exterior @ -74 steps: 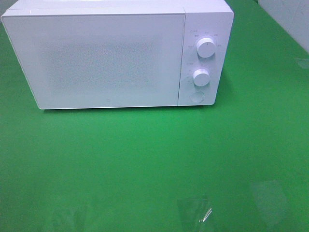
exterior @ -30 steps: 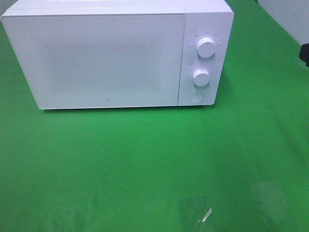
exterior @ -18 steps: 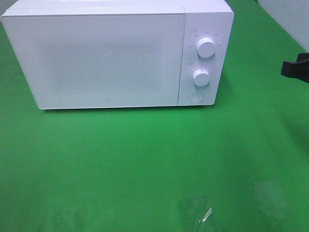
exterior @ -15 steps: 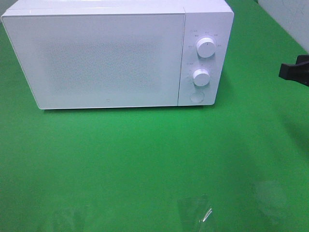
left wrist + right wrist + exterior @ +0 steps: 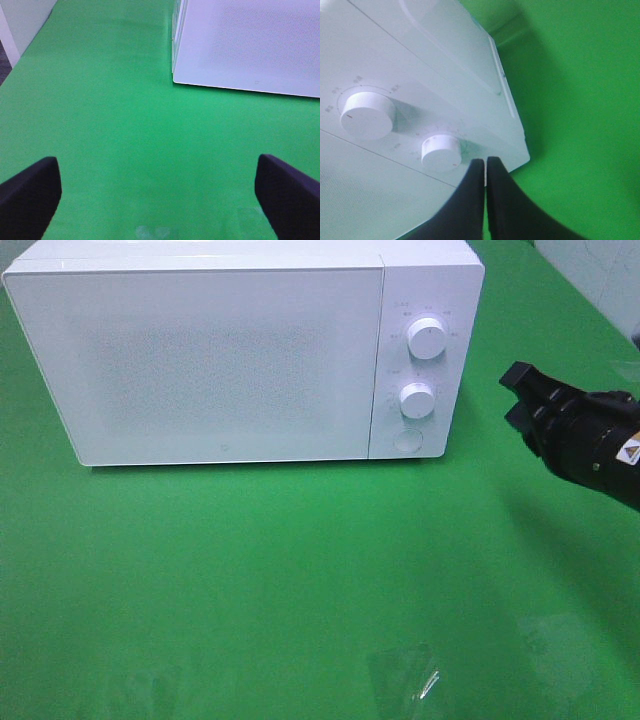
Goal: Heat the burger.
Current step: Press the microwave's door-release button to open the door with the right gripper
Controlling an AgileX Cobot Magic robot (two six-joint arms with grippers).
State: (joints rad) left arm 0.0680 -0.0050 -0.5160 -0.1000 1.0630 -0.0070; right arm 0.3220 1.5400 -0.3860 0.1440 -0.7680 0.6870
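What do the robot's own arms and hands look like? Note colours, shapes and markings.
The right arm is black and chunky, in ribbed segments, with a small white label. The right hand has two black fingers tapering to narrow tips. The left hand shows two dark, matte, rounded fingertips. No cables show.

Nothing is reading clearly: microwave (image 5: pixel 240 350) dial markings (image 5: pixel 403 312) are blurring, and the sticker (image 5: pixel 630 451) on the right arm (image 5: pixel 590 435) is showing too small.
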